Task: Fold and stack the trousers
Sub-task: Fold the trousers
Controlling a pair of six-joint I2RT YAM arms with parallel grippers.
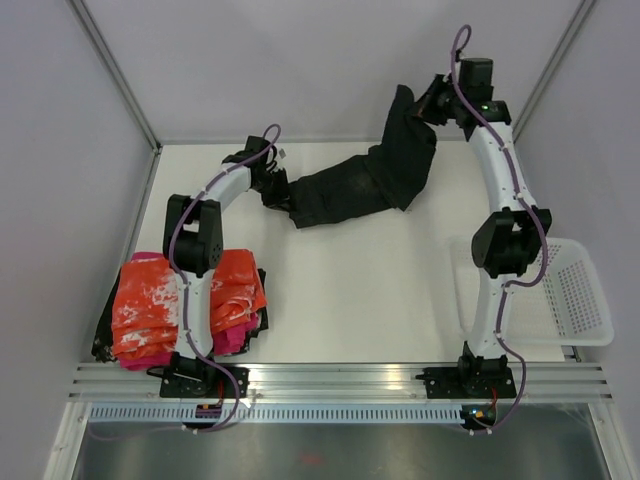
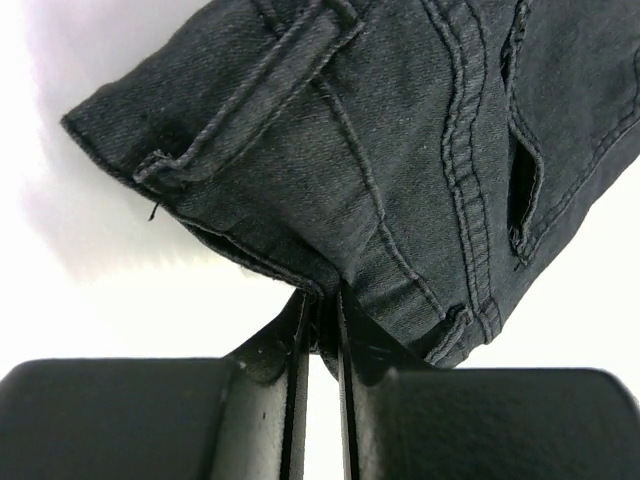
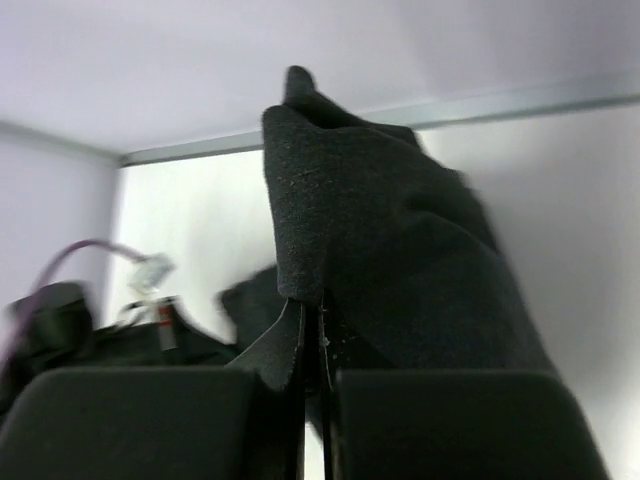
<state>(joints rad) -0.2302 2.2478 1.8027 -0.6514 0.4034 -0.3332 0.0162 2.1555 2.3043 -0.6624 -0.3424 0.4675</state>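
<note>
The black trousers (image 1: 365,180) stretch across the far half of the table between both grippers. My left gripper (image 1: 275,190) is shut on their left end, the waistband corner with seams and a belt loop (image 2: 400,170), low at the table. My right gripper (image 1: 425,100) is shut on the other end and holds it lifted at the far right, so the cloth (image 3: 380,240) hangs down from the jaws. The middle of the trousers sags onto the table.
A folded pile with an orange-and-white mottled garment (image 1: 150,305) over a magenta-pink one (image 1: 235,338) lies at the near left by the left arm's base. A white mesh basket (image 1: 570,290) stands at the right edge. Walls close the table's far side.
</note>
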